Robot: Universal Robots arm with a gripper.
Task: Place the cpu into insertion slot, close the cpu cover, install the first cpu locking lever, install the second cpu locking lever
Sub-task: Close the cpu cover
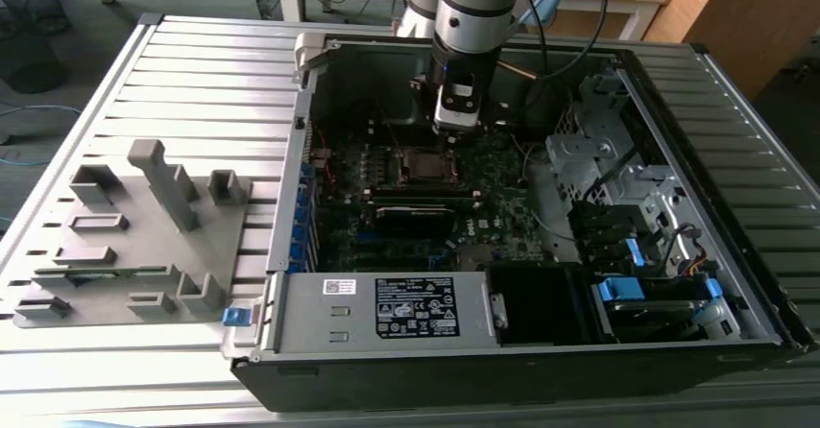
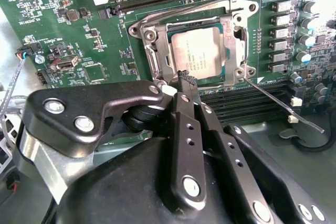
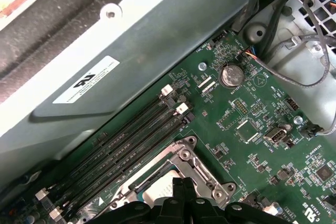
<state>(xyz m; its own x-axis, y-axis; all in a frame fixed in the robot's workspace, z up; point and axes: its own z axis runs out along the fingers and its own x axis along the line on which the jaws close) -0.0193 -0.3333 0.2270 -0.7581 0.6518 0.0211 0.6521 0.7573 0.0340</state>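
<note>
Closest to the wrist, the gripper (image 2: 185,80) is keeping its two fingers pressed together, with nothing I can make out between them. Its tips are sitting at the near edge of the cover (image 2: 157,56), touching it or just shy of it; I cannot tell which. Just past the tips the cpu (image 2: 207,51) is lying flat in its seat. Its grey face is showing through the cover's window, so the cover is looking shut over it.

The thing to watch is the lever (image 2: 283,103). This thin rod is standing free, starting at the socket corner just beside the fingertips and running slantwise away over the memory slots (image 2: 252,103). Its long axis is pointing off from the socket rather than lying along the frame, so the rod is near the gripper at its root and well apart at its tip. A second rod (image 2: 178,14) is lying along the cover's far side; whether it is latched I cannot tell.

In the exterior view, the gripper (image 1: 458,126) is hanging in the upper middle of the frame, inside the open case (image 1: 513,390). The slot (image 1: 423,165) is lying just below it in the frame, a touch toward the exterior view's left. Farther off, at the exterior view's left, a grey fixture (image 1: 129,226) is sitting on the table (image 1: 192,73), well apart from the work.
</note>
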